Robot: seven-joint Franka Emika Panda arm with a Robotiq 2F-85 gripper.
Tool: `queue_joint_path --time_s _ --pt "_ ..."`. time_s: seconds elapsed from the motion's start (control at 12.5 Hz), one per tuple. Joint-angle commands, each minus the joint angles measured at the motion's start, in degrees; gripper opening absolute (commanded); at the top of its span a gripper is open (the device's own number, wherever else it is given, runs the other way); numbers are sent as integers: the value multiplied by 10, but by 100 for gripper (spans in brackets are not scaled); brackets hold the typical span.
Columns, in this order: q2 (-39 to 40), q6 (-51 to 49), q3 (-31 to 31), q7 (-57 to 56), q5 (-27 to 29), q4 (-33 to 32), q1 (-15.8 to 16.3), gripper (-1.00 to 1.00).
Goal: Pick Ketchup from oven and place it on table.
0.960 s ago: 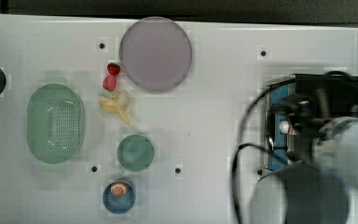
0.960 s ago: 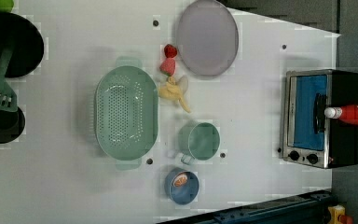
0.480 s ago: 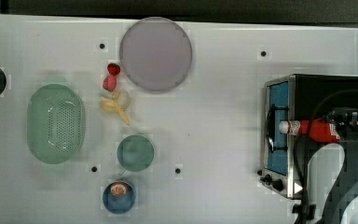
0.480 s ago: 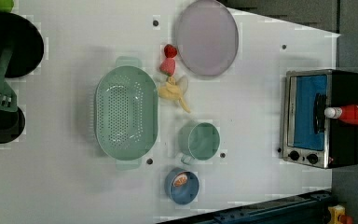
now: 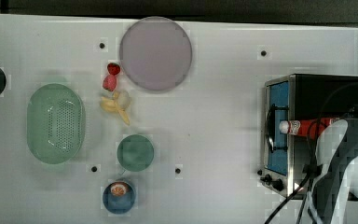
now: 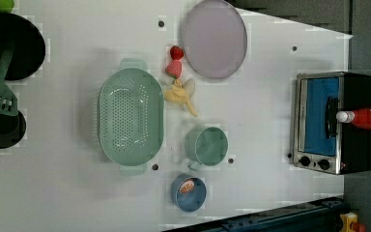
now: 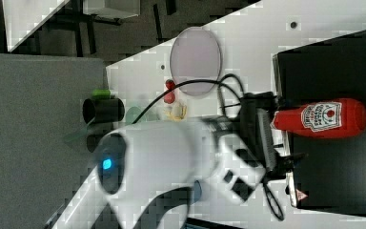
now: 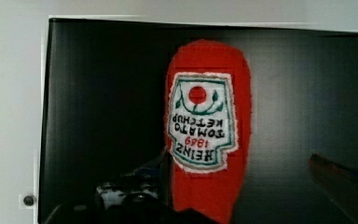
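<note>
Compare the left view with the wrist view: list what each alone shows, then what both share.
Left view alone: the green perforated plastic colander, round lilac plate, green mug and the oven's bluish glass door.
Wrist view alone: the bottle's label, readable as tomato ketchup.
Both: the slim red ketchup bottle lying on the boxy toaster oven's black top.

The arm [image 5: 349,163] has swung off the oven [image 5: 307,130] (toward the top view's lower right), uncovering the ketchup [image 5: 307,126].
</note>
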Motion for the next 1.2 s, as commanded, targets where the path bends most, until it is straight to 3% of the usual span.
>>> queue_joint_path --time_s 0.08,0.24,0.8,0.88,1.04,1.12,1.2 --pt "32 7 -15 9 53 19 -3 100" --pt "58 10 -15 9 92 19 -12 100" --pt "96 66 -14 8 109 3 -17 100" --pt "97 70 -14 8 115 0 -17 92" --pt "97 77 -13 8 116 -3 -16 43" --pt "97 77 -14 8 116 -2 -16 27" --pt "96 77 -15 8 116 -1 -16 27"
